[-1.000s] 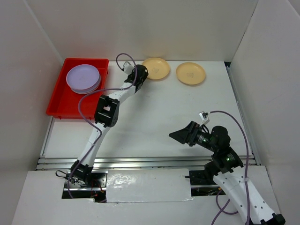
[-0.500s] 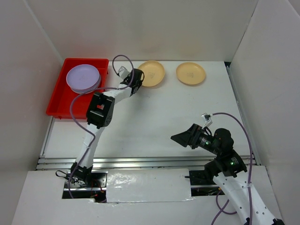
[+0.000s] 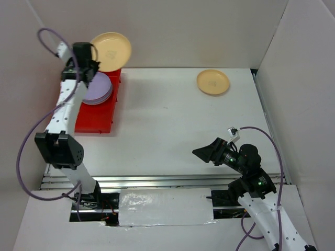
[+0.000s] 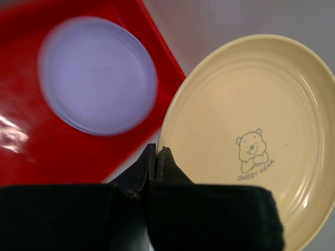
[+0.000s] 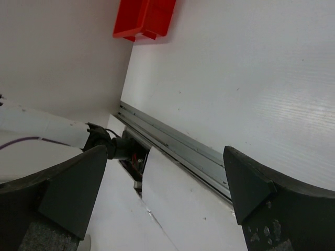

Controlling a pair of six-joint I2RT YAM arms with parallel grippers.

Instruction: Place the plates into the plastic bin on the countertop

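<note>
The left gripper [image 4: 157, 151] pinches the rim of a round cream-yellow plastic plate [image 4: 251, 136] and holds it in the air by the far end of the shallow red plastic bin [image 3: 97, 119], which sits at the far left corner of the white countertop [image 3: 167, 120]. A stack of purple plates [image 3: 98, 88] already lies inside. A second yellow plate [image 3: 213, 82] waits near the far right corner. The right gripper [image 3: 203, 151] stands wide and empty.

white walls [image 3: 183, 31], metal rail [image 3: 157, 181]
</note>
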